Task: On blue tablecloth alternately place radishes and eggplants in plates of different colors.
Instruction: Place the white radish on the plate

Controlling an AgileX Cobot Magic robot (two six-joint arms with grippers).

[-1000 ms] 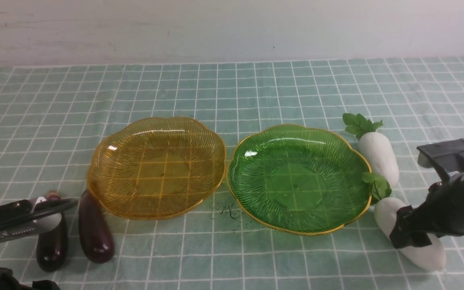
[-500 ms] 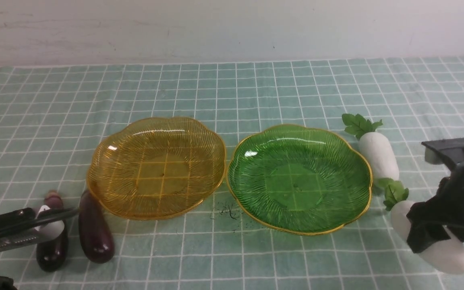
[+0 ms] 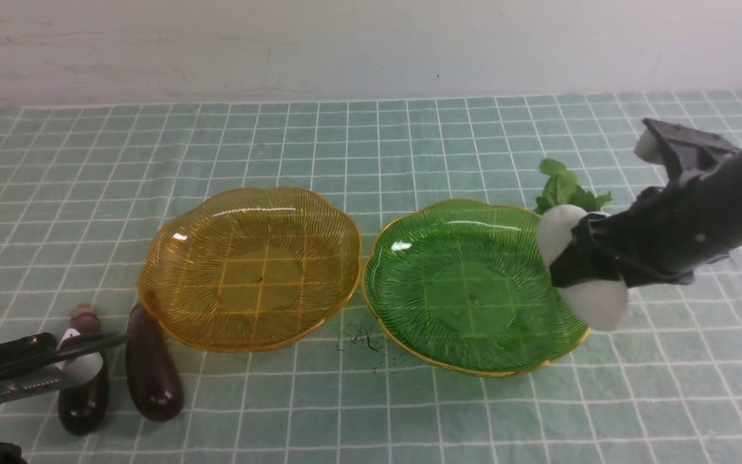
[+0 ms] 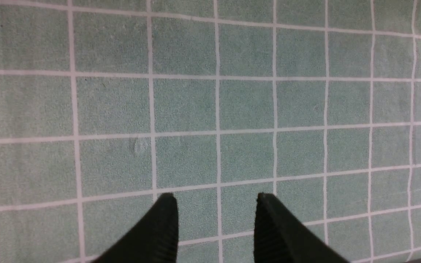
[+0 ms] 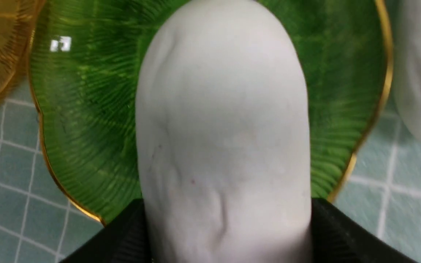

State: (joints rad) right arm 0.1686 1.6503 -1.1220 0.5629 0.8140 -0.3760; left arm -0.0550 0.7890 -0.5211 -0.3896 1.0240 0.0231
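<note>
Right jaws clamp the radish mid-body so it won't tip as I hold it over the green plate. Left jaws hang open, empty, by the eggplants.

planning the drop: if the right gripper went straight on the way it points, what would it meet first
Likely the green plate: the right gripper, jaws shut on a radish, points into it, so the radish tip would touch first. Gap unclear.

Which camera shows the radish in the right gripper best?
The front view: the radish shows both ends, clamped by the right gripper above the green plate's rim. The right wrist view shows only its white body; the left wrist view shows only cloth.
</note>
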